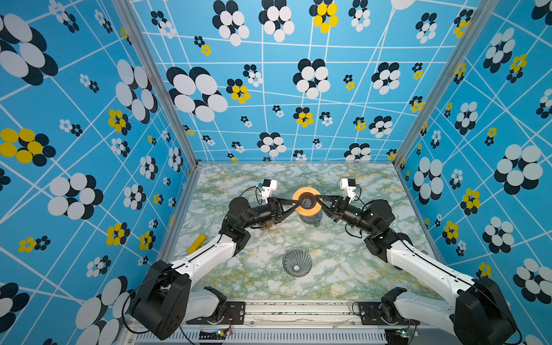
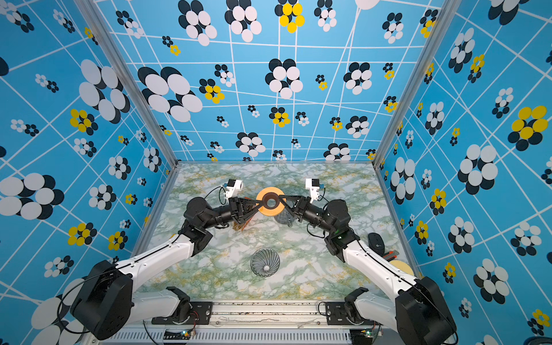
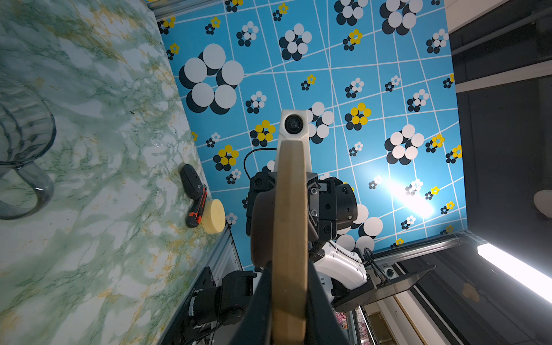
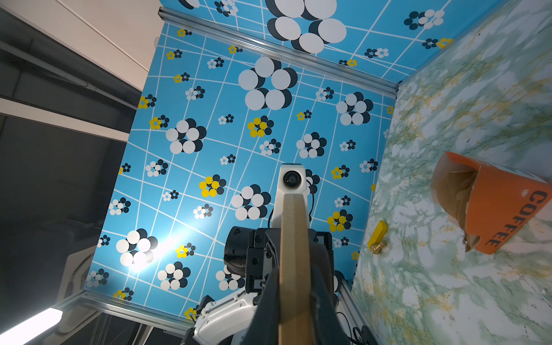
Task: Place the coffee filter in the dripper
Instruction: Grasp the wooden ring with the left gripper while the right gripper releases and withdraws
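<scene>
Ring (image 1: 309,212) edges: left claw (image 1: 296,204), right claw (image 1: 318,198) clamped | dripper (image 1: 297,263) apart

Lab robot booth: printed walls (image 1: 74,119), aluminium frame (image 1: 155,74)

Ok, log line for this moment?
left gripper: shut on wooden ring | right gripper: shut on wooden ring | wooden ring: off table, near glass jug | dripper: on table, empty

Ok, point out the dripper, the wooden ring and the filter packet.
dripper (image 1: 297,259), in a top view, on its ribbed glass wall.
wooden ring (image 1: 307,191), in a top view, on its far wood rim.
filter packet (image 4: 495,194), right wrist view, on its orange tag.
</scene>
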